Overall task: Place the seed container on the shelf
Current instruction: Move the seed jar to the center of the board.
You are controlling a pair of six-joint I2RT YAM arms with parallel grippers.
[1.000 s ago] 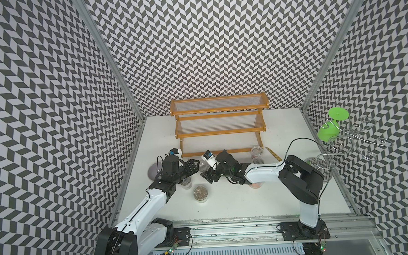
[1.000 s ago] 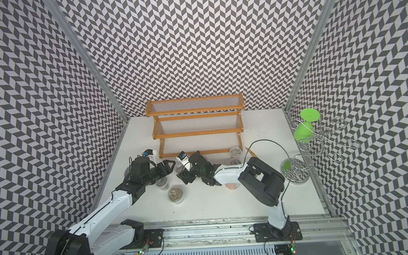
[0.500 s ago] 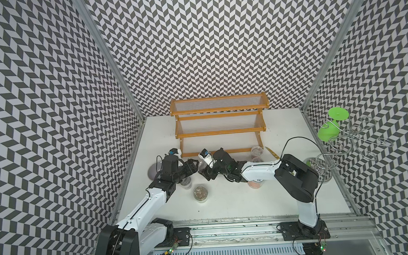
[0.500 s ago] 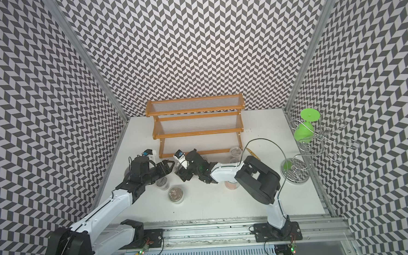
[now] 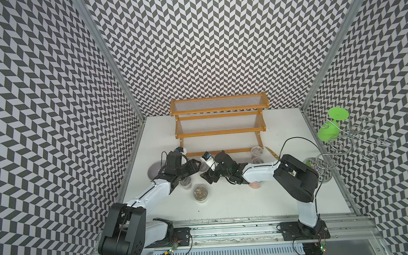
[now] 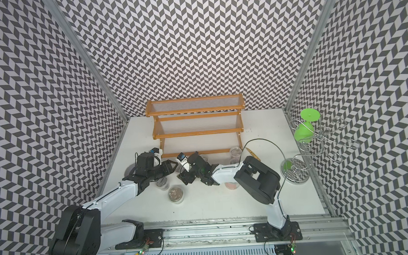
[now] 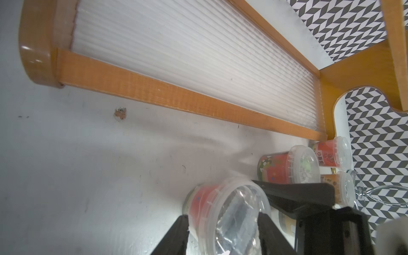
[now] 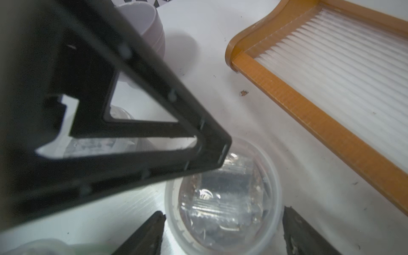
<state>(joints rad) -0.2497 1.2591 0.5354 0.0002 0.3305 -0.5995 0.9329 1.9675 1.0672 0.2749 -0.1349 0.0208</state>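
The seed container [image 7: 231, 205], a small clear-lidded cup with a red label, stands upright on the white table just in front of the shelf's lowest tier. My left gripper [image 7: 223, 217] is closing on it, one finger on each side. In the right wrist view the same seed container [image 8: 223, 194] sits between the fingers of my right gripper [image 8: 223, 212], which is open with a gap on both sides. In a top view the left gripper [image 5: 195, 168] and right gripper [image 5: 206, 176] meet tip to tip. The shelf [image 5: 218, 132] [image 6: 197, 133] has orange-brown wood and pale ribbed tiers.
Other lidded cups stand nearby: one [image 5: 200, 193] in front of the grippers, one [image 5: 186, 181] under the left arm, two [image 5: 257, 151] by the shelf's right leg. A grey bowl [image 5: 155, 170] sits at the left. A silver wire stand [image 5: 357, 139] holds a green glass [image 5: 330, 126].
The left gripper is closing onto the seed container. The right arm has come down a little, with its open fingers around the same cup.
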